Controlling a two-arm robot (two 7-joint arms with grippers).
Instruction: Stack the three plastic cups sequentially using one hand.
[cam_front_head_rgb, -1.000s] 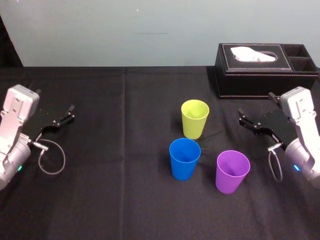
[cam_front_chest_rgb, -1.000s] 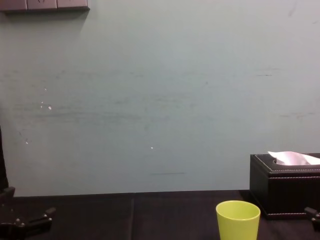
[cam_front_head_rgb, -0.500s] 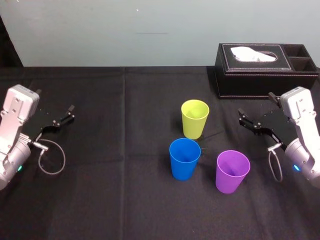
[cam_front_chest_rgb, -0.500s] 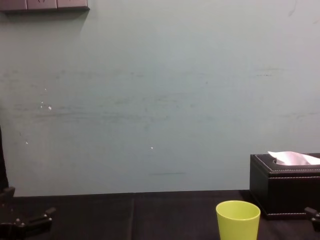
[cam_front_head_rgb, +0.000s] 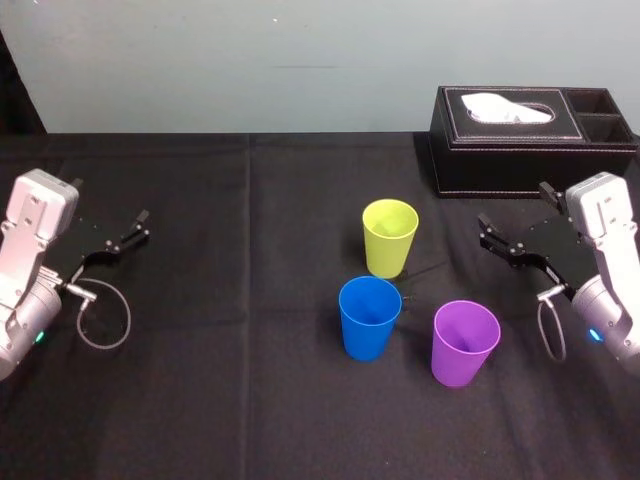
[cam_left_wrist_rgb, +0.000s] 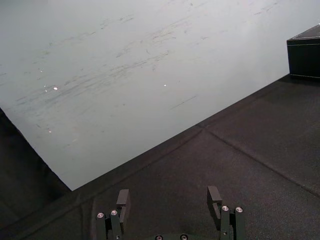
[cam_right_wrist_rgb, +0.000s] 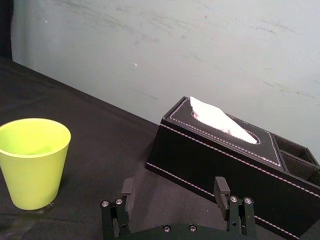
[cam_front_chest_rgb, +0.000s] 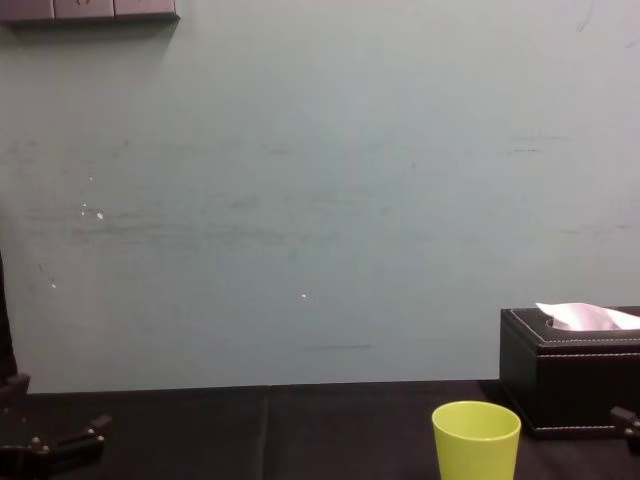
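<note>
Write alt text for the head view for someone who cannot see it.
A yellow-green cup, a blue cup and a purple cup stand upright and apart, unstacked, on a black table. The open left gripper and open right gripper flank them, empty; a tissue box sits behind on the right.

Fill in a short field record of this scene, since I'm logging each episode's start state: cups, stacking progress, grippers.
lime cup: upright, farthest back, standing alone
blue cup: upright, in front of the lime cup
purple cup: upright, right of the blue cup, apart from it
stacking: none nested yet
left gripper: open, empty, at the table's left side, far from the cups
right gripper: open, empty, right of the cups, in front of the tissue box
surface: black tablecloth
</note>
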